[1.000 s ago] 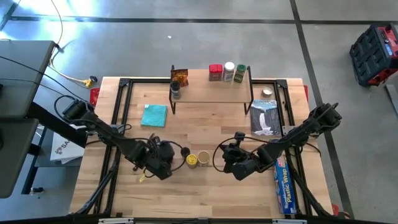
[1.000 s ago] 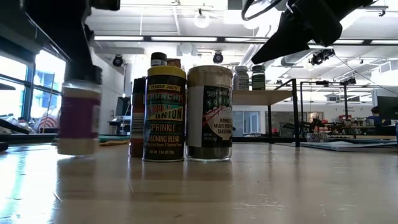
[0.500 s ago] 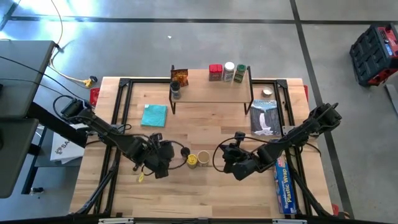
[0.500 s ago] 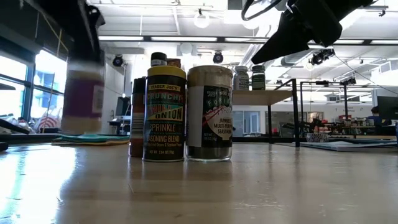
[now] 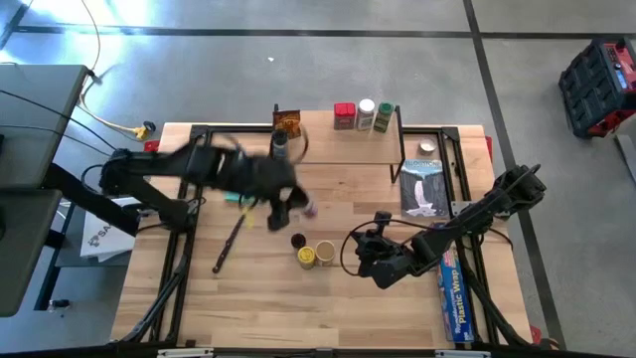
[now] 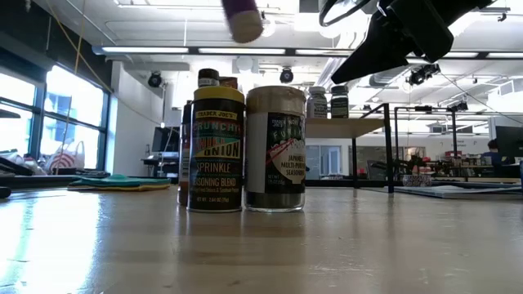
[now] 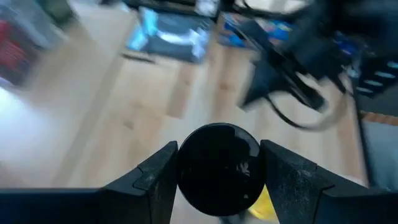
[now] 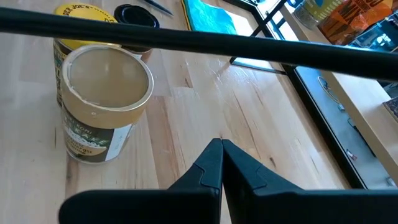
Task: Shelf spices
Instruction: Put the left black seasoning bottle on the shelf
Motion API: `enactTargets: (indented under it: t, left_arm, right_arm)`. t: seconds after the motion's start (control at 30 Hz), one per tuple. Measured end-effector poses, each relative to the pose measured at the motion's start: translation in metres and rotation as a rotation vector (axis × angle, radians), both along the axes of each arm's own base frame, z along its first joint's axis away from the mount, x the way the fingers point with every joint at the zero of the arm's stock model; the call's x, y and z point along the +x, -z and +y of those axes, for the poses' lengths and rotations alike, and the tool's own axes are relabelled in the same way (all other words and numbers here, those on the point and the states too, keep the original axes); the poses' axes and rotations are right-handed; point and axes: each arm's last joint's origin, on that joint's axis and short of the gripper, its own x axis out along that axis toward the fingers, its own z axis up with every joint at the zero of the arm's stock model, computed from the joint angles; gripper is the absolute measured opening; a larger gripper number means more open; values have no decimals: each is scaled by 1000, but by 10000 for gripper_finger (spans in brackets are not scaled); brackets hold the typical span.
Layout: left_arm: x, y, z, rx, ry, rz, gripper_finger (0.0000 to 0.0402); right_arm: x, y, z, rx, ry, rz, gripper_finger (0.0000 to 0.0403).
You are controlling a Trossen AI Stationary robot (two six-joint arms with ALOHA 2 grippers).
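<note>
Above the wooden table (image 5: pixel 328 308), left gripper (image 5: pixel 290 206), clamping a dark-capped jar (image 7: pixel 217 168), should approach the shelf (image 5: pixel 328 147) level; right gripper (image 5: pixel 380 261) closed.

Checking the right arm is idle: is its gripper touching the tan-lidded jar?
Apart. The right wrist view shows bare table between the right gripper and the tan-lidded jar.

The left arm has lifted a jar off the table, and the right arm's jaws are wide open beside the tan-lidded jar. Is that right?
Not quite. The right gripper has its jaws shut, tips pressed together, as the right wrist view shows. The rest holds: it sits beside the tan-lidded jar, and the left gripper has a dark-capped jar clamped between its jaws, off the table.
</note>
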Motion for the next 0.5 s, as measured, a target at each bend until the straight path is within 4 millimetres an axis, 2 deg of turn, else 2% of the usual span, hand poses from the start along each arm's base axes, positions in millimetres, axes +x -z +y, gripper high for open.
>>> enactTargets:
  t: [0.13,0.27,0.4,0.5]
  left_arm:
    - [9,-20,33,65,-15,-11,194]
    - [21,-30,61,74,-12,-10,194]
    - [38,-28,82,98,-24,39,194]
    - [53,-16,86,125,-2,99,194]
  right_arm:
    - [0,0,0,2,1,-1,0]
    - [1,0,-1,1,6,0,0]
    - [0,0,-1,-9,0,8,0]
    - [0,0,-1,-13,-2,13,0]
